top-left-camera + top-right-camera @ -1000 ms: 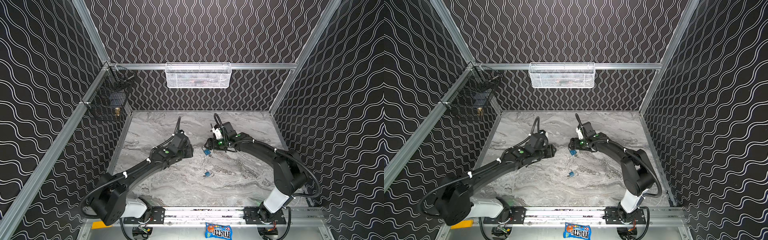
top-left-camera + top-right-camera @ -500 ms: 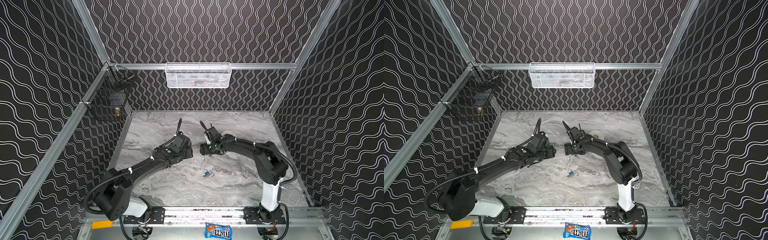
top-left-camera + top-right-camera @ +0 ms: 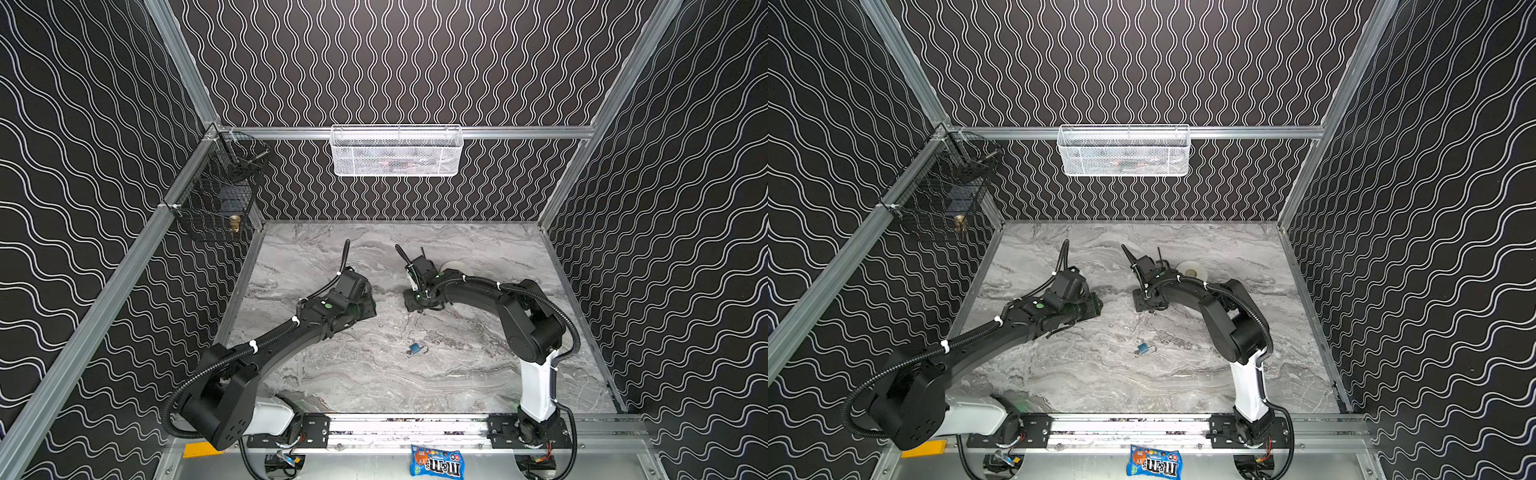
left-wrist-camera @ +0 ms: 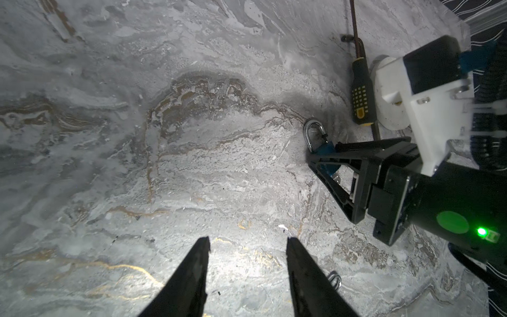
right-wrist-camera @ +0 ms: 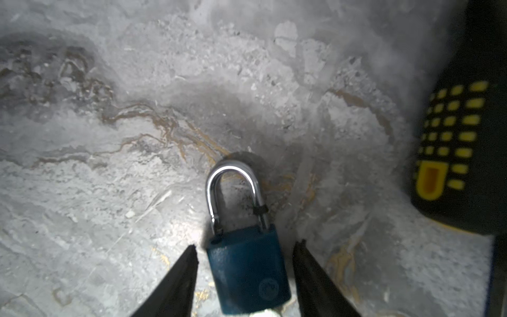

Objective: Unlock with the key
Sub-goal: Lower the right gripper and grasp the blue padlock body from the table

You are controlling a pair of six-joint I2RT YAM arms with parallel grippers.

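Observation:
A blue padlock with a silver shackle lies flat on the marble table, and the fingertips of my right gripper stand either side of its body. The jaws are open, with a small gap on each side. In the left wrist view the same padlock pokes out from my right gripper, with a small metal ring at its base. I cannot make out the key itself. My left gripper is open and empty just left of it, low over the table. In both top views a second blue padlock lies nearer the front.
A black-and-yellow screwdriver and a white tape roll lie just behind the right gripper. A small wire ring lies beside the left gripper's finger. A white mesh basket and a black wire basket hang on the walls.
My right gripper has moved left and down until it straddles the padlock, and its jaws have narrowed. The left arm has hardly moved.

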